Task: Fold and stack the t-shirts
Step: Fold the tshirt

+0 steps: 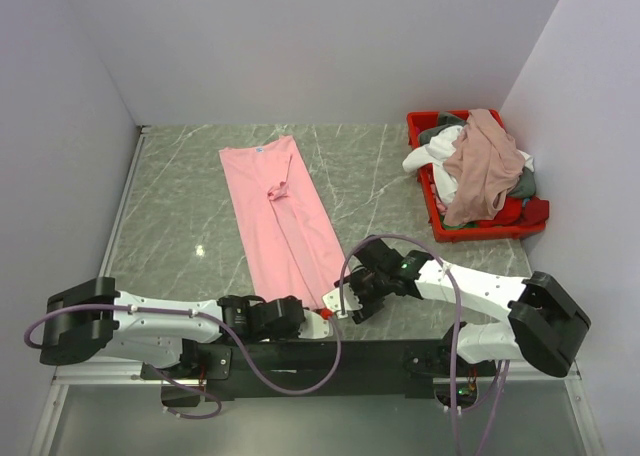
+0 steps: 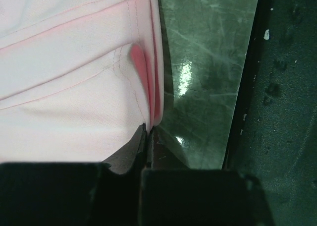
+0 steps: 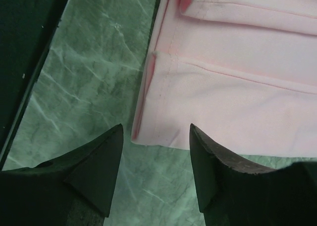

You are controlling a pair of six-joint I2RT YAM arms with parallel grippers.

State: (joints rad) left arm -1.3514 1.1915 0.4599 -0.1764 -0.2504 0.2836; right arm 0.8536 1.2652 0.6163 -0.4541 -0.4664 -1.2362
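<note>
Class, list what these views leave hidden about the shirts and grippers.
- Left wrist view: cloth of pink t-shirt inside shut left gripper, behind its fingers.
- Right wrist view: shirt past open right gripper, cut by frame edges.
- Top view: shirt's near hem, covered by both grippers.
- Top view: bottom of red bin, under dusty rose shirt.

The light pink t-shirt (image 1: 283,221), folded into a long narrow strip, is lying lengthwise on the marble table (image 1: 180,206). The left gripper (image 1: 322,316) is sitting at that shirt's near left corner and the right gripper at its near right corner. Well to the shirt's right, a red bin (image 1: 418,128) is holding a heap of shirts (image 1: 480,166) in dusty rose, white, grey and red.
</note>
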